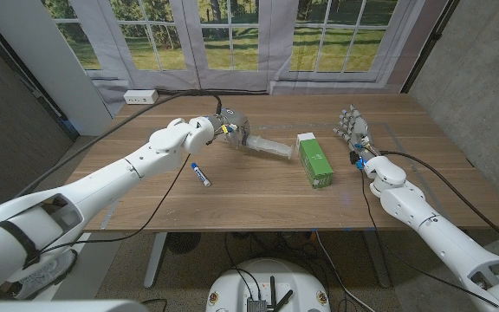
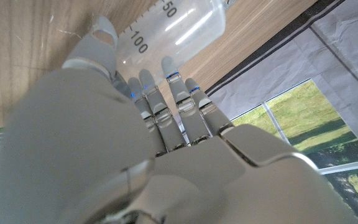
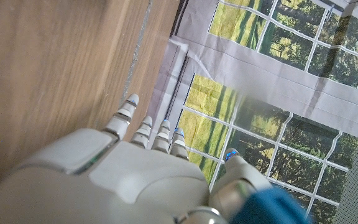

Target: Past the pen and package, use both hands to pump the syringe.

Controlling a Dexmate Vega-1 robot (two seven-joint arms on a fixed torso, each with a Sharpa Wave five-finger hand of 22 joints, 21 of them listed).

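One syringe (image 1: 265,146), one pen (image 1: 201,175) and one green package (image 1: 315,161) are seen on the wooden surface (image 1: 258,204) in the head view. The syringe, a clear barrel lying on its side, is placed just above the middle of the frame, with the package just to its right and the pen lower left of it, apart from both. One white power strip (image 1: 140,96) is seen at the surface's far edge, upper left.

The left hand (image 1: 223,127) is reached in from the lower left and is set at the syringe's left end. In the left wrist view its fingers (image 2: 166,102) are held close together and laid against the barrel (image 2: 166,31), where the markings 50 and 100 can be read; a full grasp cannot be told.

The right hand (image 1: 353,130) is held at the right of the frame, right of the package and apart from it, fingers spread and pointing up the frame, nothing held. In the right wrist view the right hand (image 3: 135,162) is seen above bare wood.
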